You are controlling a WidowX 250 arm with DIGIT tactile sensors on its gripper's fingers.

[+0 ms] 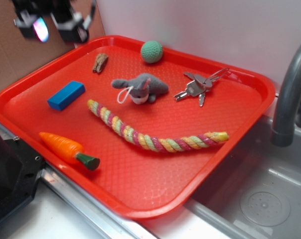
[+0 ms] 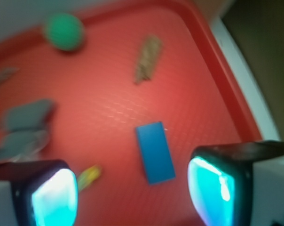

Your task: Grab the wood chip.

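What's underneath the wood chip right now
The wood chip lies flat on the bare red tray, near its back rim. Nothing else shows beneath it; the patch directly under it is covered.

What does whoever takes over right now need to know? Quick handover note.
Gripper: open, empty, raised above the tray's back-left corner.
Wood chip: lying loose on the tray near the back-left rim, left of the green ball, beyond the blue block. Wrist view shows the chip ahead of the fingers, the block lying between.
Done: nothing gripped yet.
Left: move over the chip, descend, close, lift. Don't take the block or the carrot.
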